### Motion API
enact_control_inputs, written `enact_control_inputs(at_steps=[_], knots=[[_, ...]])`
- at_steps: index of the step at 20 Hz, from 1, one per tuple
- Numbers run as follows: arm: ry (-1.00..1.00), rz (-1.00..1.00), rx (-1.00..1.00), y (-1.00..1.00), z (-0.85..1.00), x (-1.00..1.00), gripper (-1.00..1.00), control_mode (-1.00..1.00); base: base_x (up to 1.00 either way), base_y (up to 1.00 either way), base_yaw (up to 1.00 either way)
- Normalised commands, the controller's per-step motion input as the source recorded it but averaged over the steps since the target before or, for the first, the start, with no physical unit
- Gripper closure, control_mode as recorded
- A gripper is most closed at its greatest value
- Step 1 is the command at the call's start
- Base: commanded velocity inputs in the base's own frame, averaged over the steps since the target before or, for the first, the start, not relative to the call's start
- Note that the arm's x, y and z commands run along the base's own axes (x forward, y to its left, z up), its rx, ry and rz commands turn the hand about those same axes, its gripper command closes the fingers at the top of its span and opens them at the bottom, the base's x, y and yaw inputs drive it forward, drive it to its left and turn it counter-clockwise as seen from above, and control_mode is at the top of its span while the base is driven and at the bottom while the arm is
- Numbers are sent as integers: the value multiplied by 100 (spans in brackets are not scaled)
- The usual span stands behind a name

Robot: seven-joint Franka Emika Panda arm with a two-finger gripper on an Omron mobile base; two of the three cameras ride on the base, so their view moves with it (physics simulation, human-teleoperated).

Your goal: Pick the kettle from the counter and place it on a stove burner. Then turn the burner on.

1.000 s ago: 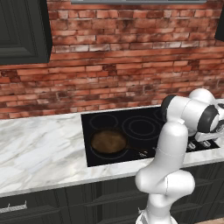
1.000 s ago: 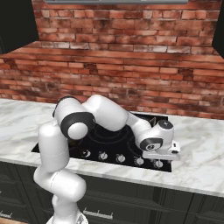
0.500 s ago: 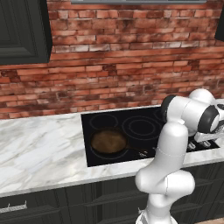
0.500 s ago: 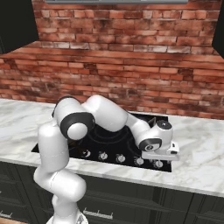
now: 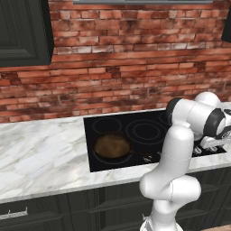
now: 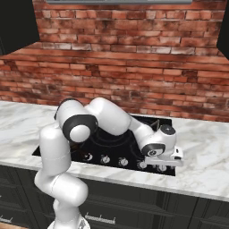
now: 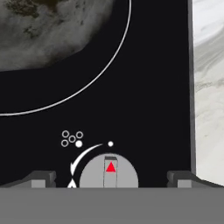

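In the hand view, the silvery kettle (image 7: 52, 30) rests on a burner ring at the upper left, and only its mottled underside edge shows. My gripper (image 7: 111, 177) hangs low over the stove's front right corner. It is open, with one fingertip (image 7: 43, 178) on each side of a grey knob (image 7: 109, 173) marked with a red triangle, and neither tip touches the knob. In the right base view the gripper (image 6: 164, 162) points down at the knob row, and the kettle's thin handle (image 6: 156, 124) pokes up behind the hand. White marble counter (image 6: 205, 152) lies to the right.
A brown frying pan (image 5: 112, 145) sits on the front left burner of the black stove (image 5: 144, 118). More knobs (image 6: 105, 159) line the stove's front edge. Marble counter (image 5: 40, 153) stretches left, a brick wall (image 5: 126, 67) stands behind, and a dark cabinet (image 5: 22, 31) hangs upper left.
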Motion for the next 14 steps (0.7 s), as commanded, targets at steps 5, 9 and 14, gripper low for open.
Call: enact_control_inputs(at_steps=[5,9,14], knots=[[0,0,0,0,-6,0,100,-100,0,0,0],[0,0,0,0,0,0,100,-100,0,0,0],[-2,7,0,0,0,-10,100,-100,0,0,0]])
